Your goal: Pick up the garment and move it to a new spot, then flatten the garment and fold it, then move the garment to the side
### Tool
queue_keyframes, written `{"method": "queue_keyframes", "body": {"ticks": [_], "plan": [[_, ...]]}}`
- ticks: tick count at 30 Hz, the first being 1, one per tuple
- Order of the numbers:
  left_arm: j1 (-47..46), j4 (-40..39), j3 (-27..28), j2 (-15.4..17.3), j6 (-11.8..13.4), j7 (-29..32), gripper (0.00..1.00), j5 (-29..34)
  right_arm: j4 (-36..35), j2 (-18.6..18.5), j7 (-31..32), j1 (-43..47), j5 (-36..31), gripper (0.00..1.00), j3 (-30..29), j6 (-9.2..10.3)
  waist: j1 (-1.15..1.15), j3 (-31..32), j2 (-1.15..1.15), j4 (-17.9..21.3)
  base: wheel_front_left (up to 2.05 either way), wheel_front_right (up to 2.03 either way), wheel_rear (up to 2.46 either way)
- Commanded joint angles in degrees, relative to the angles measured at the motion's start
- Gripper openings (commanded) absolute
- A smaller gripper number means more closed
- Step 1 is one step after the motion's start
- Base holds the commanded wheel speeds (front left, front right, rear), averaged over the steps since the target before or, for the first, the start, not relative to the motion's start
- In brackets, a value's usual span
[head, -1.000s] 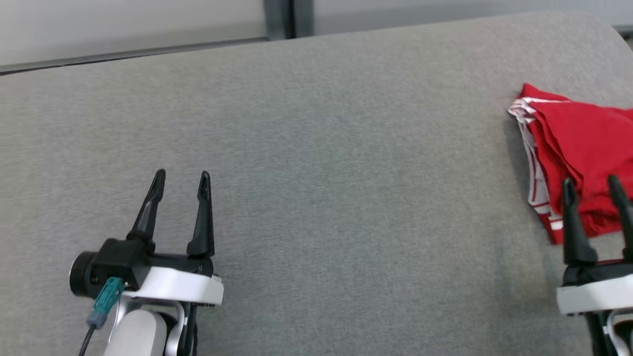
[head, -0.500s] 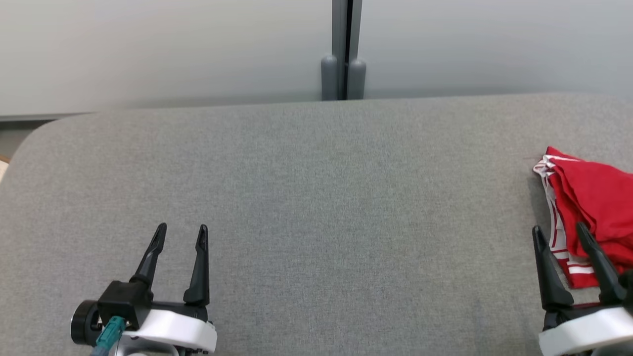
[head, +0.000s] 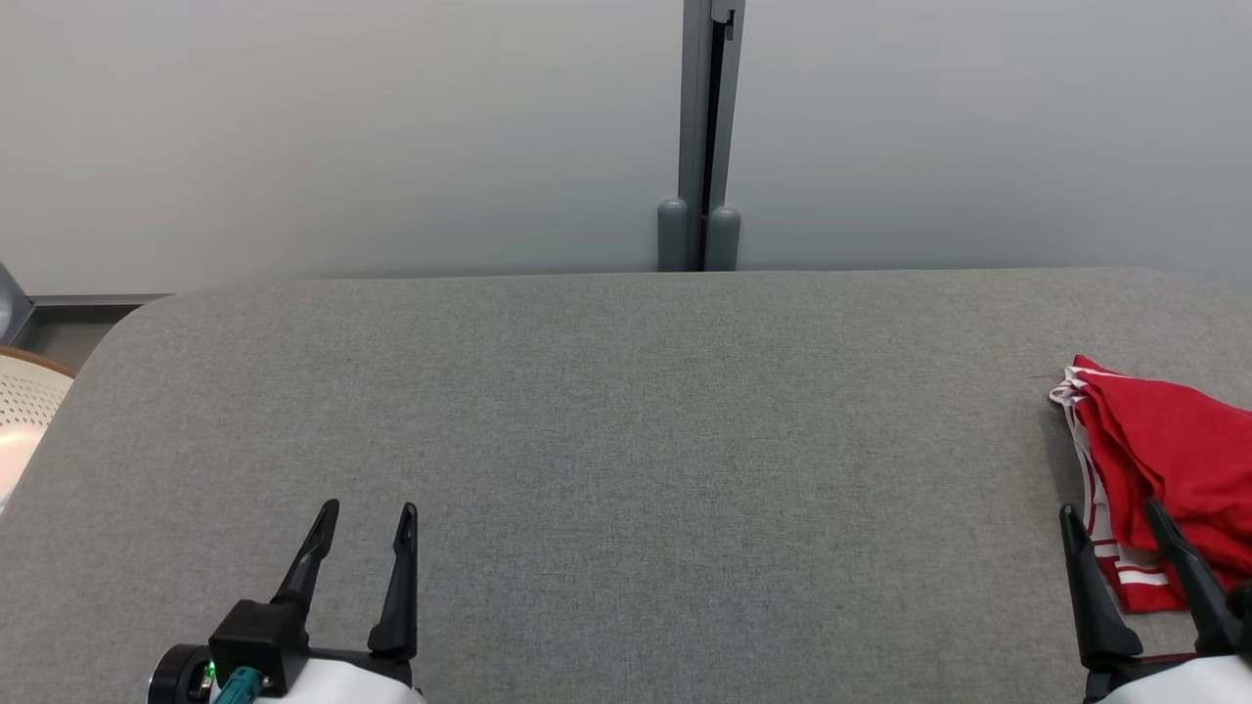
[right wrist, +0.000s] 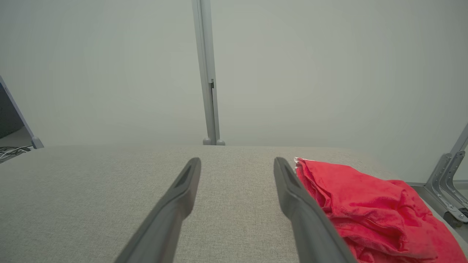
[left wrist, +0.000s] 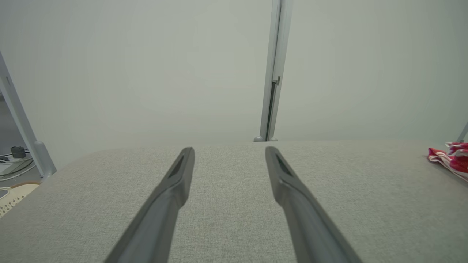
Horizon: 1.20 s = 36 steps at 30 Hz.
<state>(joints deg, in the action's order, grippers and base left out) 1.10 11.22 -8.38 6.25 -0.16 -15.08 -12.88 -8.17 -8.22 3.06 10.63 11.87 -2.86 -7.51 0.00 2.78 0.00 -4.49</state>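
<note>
Since the earlier frames the head camera has tipped up, so more of the pale wall and its grey metal post (head: 699,137) shows; the things themselves look unmoved. On the grey woven padded surface (head: 626,440), the red cloth garment with white striped trim (head: 1174,450) lies in a loose, layered bundle at the right edge. Left end effector (head: 368,508) hovers near the front left corner with fingers spread and nothing between them. Right end effector (head: 1109,508) is likewise spread and empty, just beside the garment's striped edge; I cannot tell if it touches. That bundle would suit cloth waiting to be lifted, or folded cloth set aside. Either way, the right arm should travel without snagging the trim. No brand, label or writing is readable
</note>
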Motion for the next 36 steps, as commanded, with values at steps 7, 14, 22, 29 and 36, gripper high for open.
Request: {"method": "queue_keyframes", "body": {"ticks": [7, 14, 22, 29, 36], "plan": [[0.68, 0.77, 0.22, 0.17, -0.04, -0.08, 1.00, 0.67, -0.81, 0.16, 0.82, 0.77, -0.20, 1.00, 0.00, 0.05, 0.00, 0.12, 0.00, -0.04, 0.00, 0.00, 0.00], [0.30, 1.33, 0.23, 0.11, -0.09, -0.08, 1.00, 0.82, -0.80, 0.28, 0.61, 0.73, -0.03, 1.00, 0.10, 0.05, 0.00, -0.04, 0.00, -0.13, 0.00, 0.00, 0.00], [-0.24, 1.56, 0.37, -0.15, 0.08, -0.09, 1.00, 0.87, -0.49, -0.16, 0.50, 0.53, 0.07, 1.00, -0.07, 0.05, 0.00, -0.29, 0.00, -0.25, 0.00, 0.00, 0.00], [0.36, 1.59, 0.20, -0.38, 0.13, 0.01, 0.00, 0.78, -0.25, -0.12, 0.48, 0.08, 0.23, 0.00, 0.05, 0.00, 0.00, -0.38, 0.00, -0.35, 0.00, 0.00, 0.00], [0.78, 3.54, 1.01, -0.88, -0.27, 1.59, 0.00, -3.57, 2.59, 0.85, 0.63, -0.57, 4.60, 0.00, 0.02, 0.00, 0.00, -0.47, 0.00, -0.20, 0.00, 0.00, 0.00]]}}
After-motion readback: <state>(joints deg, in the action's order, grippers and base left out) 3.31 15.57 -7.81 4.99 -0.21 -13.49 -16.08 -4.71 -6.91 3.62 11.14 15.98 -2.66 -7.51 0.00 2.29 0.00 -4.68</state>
